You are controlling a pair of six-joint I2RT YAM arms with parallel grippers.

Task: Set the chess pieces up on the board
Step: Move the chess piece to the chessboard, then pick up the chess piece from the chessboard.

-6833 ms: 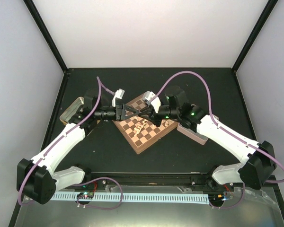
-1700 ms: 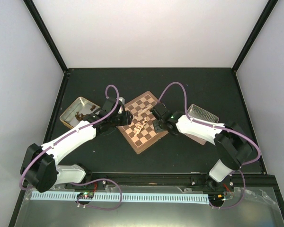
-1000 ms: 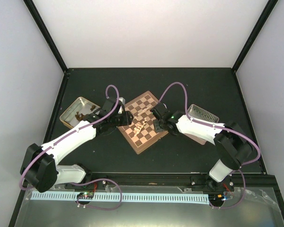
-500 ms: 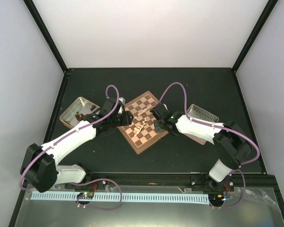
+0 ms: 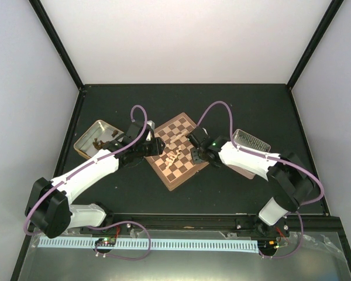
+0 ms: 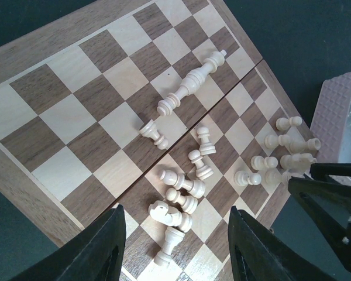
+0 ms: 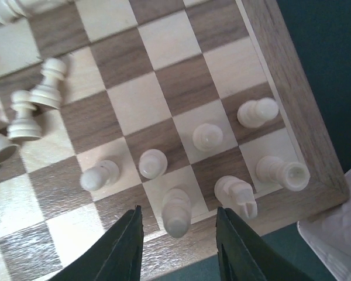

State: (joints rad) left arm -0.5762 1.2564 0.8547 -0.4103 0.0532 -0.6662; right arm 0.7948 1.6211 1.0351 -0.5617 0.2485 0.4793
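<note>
Left end effector [image 6: 176, 209] hangs released; right end effector [image 7: 178, 209], released, straddles a standing piece [image 7: 176, 221] a skewed lift could topple.

Left arm [image 5: 88, 170] and right arm [image 5: 251, 158] reach inward; left fingers [image 6: 99, 252] spread wide; right fingers [image 7: 126, 246] seemingly parted.

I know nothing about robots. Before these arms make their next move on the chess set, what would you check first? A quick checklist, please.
1. Right claw open, fingers not touching the cream piece between them: ok.
2. That piece looks upright on its square: ok.
3. It is the right kind of piece for that square: cannot tell.
4. Left claw open and empty: ok.
5. All pieces standing: not ok. A heap and two pieces end to end lie flat on the chessboard.
</note>
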